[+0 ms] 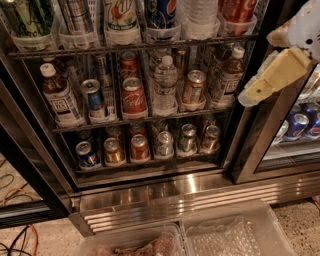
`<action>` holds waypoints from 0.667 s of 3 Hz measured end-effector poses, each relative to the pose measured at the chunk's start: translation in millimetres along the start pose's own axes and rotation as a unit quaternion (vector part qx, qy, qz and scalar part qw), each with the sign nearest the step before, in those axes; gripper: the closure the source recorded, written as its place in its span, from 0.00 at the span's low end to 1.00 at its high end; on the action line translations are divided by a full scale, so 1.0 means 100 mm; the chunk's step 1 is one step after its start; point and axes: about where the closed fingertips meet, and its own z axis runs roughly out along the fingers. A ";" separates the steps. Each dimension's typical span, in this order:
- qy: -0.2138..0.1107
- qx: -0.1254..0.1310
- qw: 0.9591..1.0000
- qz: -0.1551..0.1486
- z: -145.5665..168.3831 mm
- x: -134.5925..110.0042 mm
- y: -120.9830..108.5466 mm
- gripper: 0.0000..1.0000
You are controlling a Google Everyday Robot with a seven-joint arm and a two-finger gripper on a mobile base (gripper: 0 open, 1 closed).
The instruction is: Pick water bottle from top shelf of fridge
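Observation:
The water bottle, clear and ribbed, stands in a clear cup holder on the top shelf of the fridge, second from the right; its top is cut off by the frame edge. Tall cans flank it: a blue one on its left and a red one on its right. My gripper, cream-coloured, hangs at the right in front of the black door frame. It is to the right of the bottle and lower, apart from it and empty.
The middle rack holds a small white-capped water bottle, tea bottles and cans. The bottom rack holds short cans. Blue cans sit behind the right door. Clear plastic bins lie below; cables lie on the floor at left.

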 end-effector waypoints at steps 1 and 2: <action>-0.039 0.013 0.998 0.046 0.14 -0.10 -0.05 0.00; -0.093 0.041 0.990 0.097 0.29 -0.27 -0.13 0.00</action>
